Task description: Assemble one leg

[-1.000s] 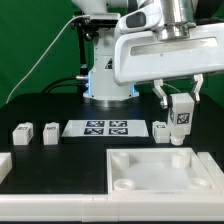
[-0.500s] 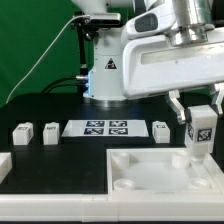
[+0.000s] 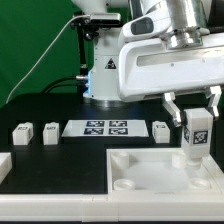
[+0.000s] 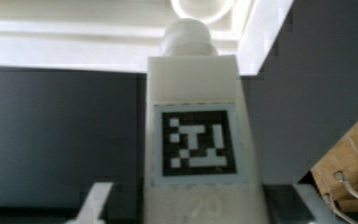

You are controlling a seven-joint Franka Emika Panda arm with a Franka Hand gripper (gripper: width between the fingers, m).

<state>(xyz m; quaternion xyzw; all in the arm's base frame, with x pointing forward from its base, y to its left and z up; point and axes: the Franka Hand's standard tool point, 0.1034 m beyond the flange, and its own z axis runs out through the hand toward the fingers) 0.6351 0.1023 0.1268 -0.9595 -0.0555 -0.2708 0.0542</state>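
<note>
Hand (image 3: 193,110): clamped on the leg (image 3: 195,142), upright at right of the exterior frame, lower end above the white tabletop's (image 3: 150,178) corner recess. Close only at the wrist: its tag (image 4: 197,142). Only outside: marker board (image 3: 100,127) on the bench (image 3: 60,150).

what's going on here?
The Panda arm holds the leg upright in its jaws, tag facing the exterior camera. The leg's lower end is above the near corner recess of the white tabletop, on the exterior view's right. It is not seated yet. On the black table, one loose block lies right of the marker board, and two more blocks lie to its left.
</note>
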